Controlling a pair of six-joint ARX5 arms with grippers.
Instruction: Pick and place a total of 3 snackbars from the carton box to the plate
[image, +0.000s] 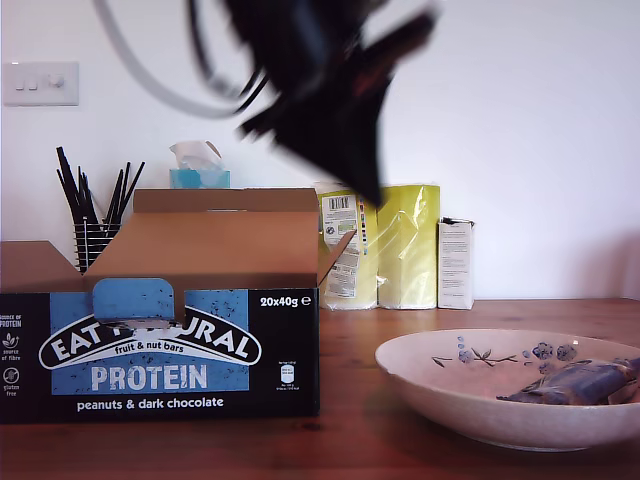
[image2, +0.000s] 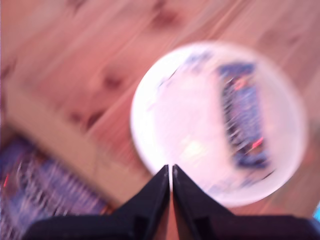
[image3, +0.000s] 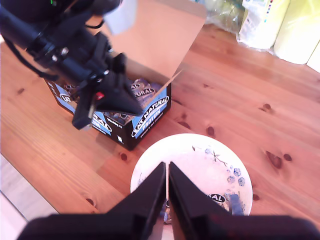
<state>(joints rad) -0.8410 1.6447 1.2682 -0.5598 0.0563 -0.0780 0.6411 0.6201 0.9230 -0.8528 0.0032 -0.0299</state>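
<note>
The table is warm brown pine with dark knots, and behind it rises a plain white wall with a light switch in the exterior view's upper left. Along the wall stand a wire pot of black sticks, a tissue box, two yellow packs and a small white carton.

The box fills the exterior view's lower left, its brown flaps open; in the second wrist view more wrapped bars show inside it. The plate sits at the exterior view's lower right, just beside the box, with one snackbar lying in it toward the exterior view's right edge.

My first gripper hangs above the plate's rim, its jaws together and holding nothing; its picture is blurred. In the exterior view it is a dark smear at top centre, above the box. My second gripper hovers high over the plate, jaws likewise pressed together and empty, and it is out of the exterior view.
</note>
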